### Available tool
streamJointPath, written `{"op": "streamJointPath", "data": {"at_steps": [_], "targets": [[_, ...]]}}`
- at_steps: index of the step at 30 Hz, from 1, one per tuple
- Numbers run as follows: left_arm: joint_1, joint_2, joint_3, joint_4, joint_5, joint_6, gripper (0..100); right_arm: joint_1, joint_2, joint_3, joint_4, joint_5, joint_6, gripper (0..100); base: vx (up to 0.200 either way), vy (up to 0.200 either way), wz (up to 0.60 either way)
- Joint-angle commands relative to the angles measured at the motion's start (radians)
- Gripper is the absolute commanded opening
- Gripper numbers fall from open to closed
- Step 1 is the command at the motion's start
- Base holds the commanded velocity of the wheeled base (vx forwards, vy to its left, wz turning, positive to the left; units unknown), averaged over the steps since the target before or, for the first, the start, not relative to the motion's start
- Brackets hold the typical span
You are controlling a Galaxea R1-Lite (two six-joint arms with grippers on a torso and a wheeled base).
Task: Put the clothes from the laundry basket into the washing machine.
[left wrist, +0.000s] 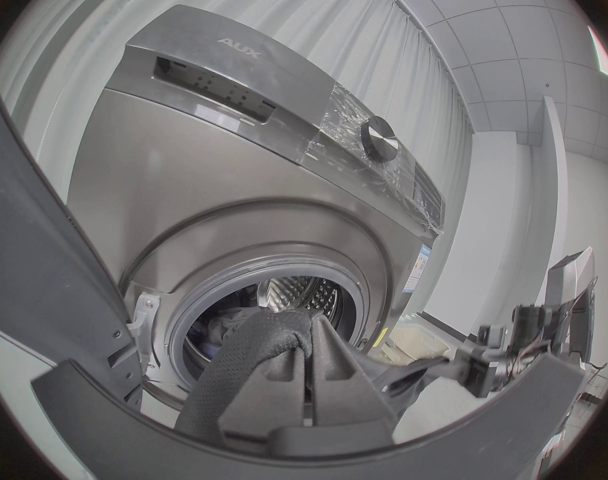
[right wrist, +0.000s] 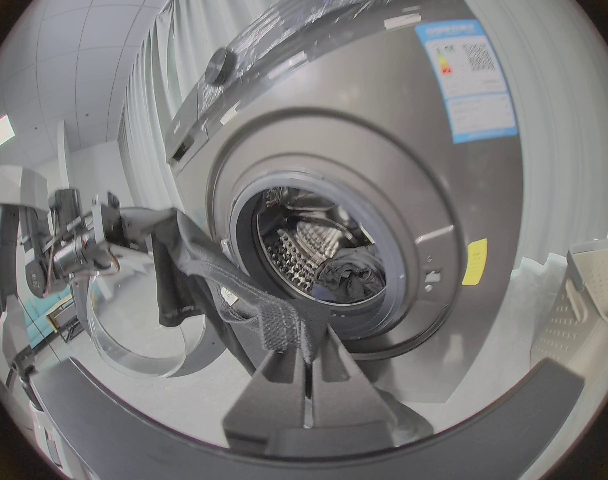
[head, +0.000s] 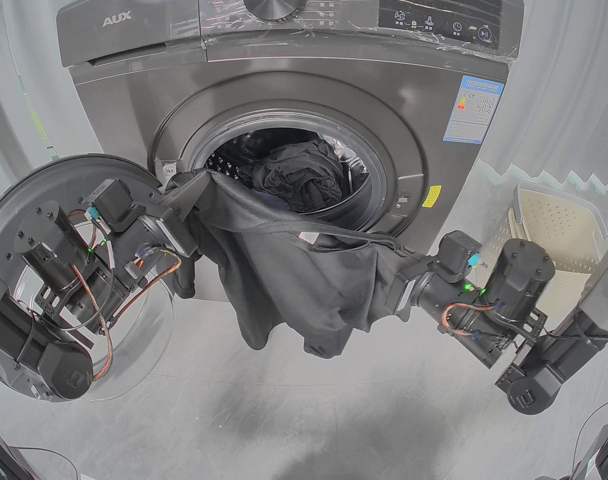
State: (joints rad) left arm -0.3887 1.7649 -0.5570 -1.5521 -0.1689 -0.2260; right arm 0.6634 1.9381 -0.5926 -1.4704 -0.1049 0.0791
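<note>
in the head view, the round door (head: 31,195) of the washing machine (head: 411,115) hangs open at about nine o'clock from the drum opening. just in front of the door, the left end effector (head: 181,201) is closed narrow on one end of a dark garment (head: 284,268), at roughly eight o'clock from the opening's rim. the garment spans the lower front of the opening like a hammock. its top edge is pulled taut between the two arms and the rest sags down in front of the machine's lower panel. behind that edge, inside the drum (head: 234,158), a bundle of black clothes (head: 297,175) lies heaped in the lower half of the opening. the right end effector (head: 392,275) is at about four o'clock from the opening, pinched tight on the garment's other end; the right wrist view shows a mesh-textured band caught between its pads. at three o'clock from the machine, a cream perforated laundry basket (head: 564,235) stands on the floor (head: 317,421) near the machine's front corner.
</note>
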Motion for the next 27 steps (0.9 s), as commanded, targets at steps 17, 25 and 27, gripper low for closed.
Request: {"op": "streamJointPath", "data": {"at_steps": [17, 25, 27], "targets": [[0.005, -0.073, 0.092, 0.000, -0.001, 0.073, 0, -0.041, -0.174, -0.112, -0.013, -0.022, 0.027, 0, 0.000, 0.000, 0.00], [0.004, -0.107, 0.080, 0.000, -0.003, 0.073, 0, -0.041, -0.176, -0.136, -0.018, -0.025, 0.033, 0, 0.000, 0.000, 0.00], [0.002, -0.111, 0.080, 0.000, -0.003, 0.071, 0, -0.042, -0.177, -0.141, -0.018, -0.025, 0.033, 0, 0.000, 0.000, 0.00]]}}
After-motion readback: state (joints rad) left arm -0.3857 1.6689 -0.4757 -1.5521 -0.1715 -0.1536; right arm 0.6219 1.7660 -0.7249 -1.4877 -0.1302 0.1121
